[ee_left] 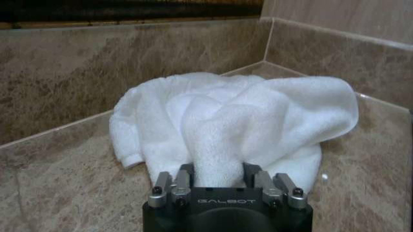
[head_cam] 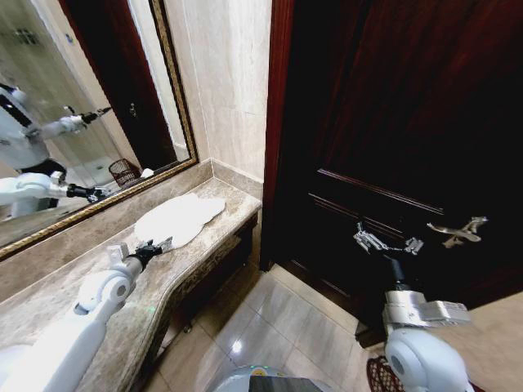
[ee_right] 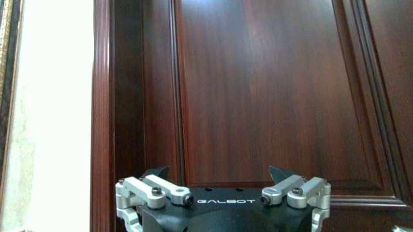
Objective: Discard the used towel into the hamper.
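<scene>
White terry towel [ee_left: 239,121], soft and bunched into thick folds, lies on the worktop [head_cam: 204,245] near the corner where the backsplash meets the side wall; in the head view it reads as a flattish pale patch on the stone. Worktop is polished brown-beige marble with mottled veining, curved front edge, matching marble backsplash behind. Left hand [ee_left: 227,181] is closing on a rolled fold of the towel, fingers [ee_left: 169,186] coming in from both sides with the cloth bulging up between them, rest of the towel spread on the stone beyond. Left arm, white shell with black wrist, stretches low and forward along the worktop, hand level with the towel's near edge. Right hand [head_cam: 384,242] is held up in front of the dark door [ee_right: 258,87], fingers spread wide apart, gripping nothing, touching nothing. Right arm rises nearly vertical from the lower right of the head view, hand pointing at the door panel. Door is glossy dark reddish-brown wood with raised rectangular panels and moulded frame, silver lever handle [head_cam: 458,231] to the right of the hand. Gold-framed mirror [head_cam: 82,98] above the backsplash. Hamper [head_cam: 384,377], dark open-weave wire, sits on the glossy tiled floor [head_cam: 270,318] at the bottom right beside the right arm's base, partly cut off, well apart from the towel.
</scene>
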You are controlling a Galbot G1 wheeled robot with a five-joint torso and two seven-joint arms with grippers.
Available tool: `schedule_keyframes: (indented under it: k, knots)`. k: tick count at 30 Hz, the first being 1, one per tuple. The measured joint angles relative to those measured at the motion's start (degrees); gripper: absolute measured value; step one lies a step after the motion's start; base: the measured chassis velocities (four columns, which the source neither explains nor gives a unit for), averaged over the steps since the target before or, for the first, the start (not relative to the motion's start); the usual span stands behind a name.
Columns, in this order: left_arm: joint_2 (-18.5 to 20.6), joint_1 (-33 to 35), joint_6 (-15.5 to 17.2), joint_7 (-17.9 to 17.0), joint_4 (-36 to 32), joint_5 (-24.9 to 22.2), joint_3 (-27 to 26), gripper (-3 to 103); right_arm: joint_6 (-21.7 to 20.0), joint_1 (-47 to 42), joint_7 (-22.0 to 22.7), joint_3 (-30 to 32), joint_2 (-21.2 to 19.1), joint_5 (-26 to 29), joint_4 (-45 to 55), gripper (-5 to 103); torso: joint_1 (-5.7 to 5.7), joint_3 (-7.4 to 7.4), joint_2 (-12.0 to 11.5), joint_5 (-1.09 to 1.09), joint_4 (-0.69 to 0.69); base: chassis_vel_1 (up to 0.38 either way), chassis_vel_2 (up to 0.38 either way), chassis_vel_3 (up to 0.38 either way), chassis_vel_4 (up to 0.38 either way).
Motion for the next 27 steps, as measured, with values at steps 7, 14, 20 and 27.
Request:
schedule_keyframes:
  k: [7,14,20,27]
  knots:
    - [-0.97,0.39,-5.48,2.15,0.67,0.32,-0.01,19,2.21,-0.62,2.13,-0.6,-0.09,-0.06,0.23,100,0.0,0.0,0.0,0.0,0.0,0.0,0.0,0.0,0.0]
    - [-3.12,2.0,-10.11,3.6,-1.26,2.32,-0.82,4,3.28,-1.56,1.59,-0.34,0.0,-0.55,-0.12,100,0.0,0.0,0.0,0.0,0.0,0.0,0.0,0.0,0.0]
    - [-5.2,3.25,-15.45,4.36,-3.17,3.8,-1.4,4,3.56,-1.56,0.59,0.22,0.25,-0.2,-0.17,100,0.0,0.0,0.0,-0.01,0.0,0.0,0.0,0.0,0.0]
    - [-7.9,4.72,-20.59,3.8,-8.12,5.18,-2.14,4,5.13,-1.13,-0.11,0.86,0.54,0.25,-0.66,100,0.0,0.0,0.0,0.01,0.0,0.0,0.0,0.0,0.0]
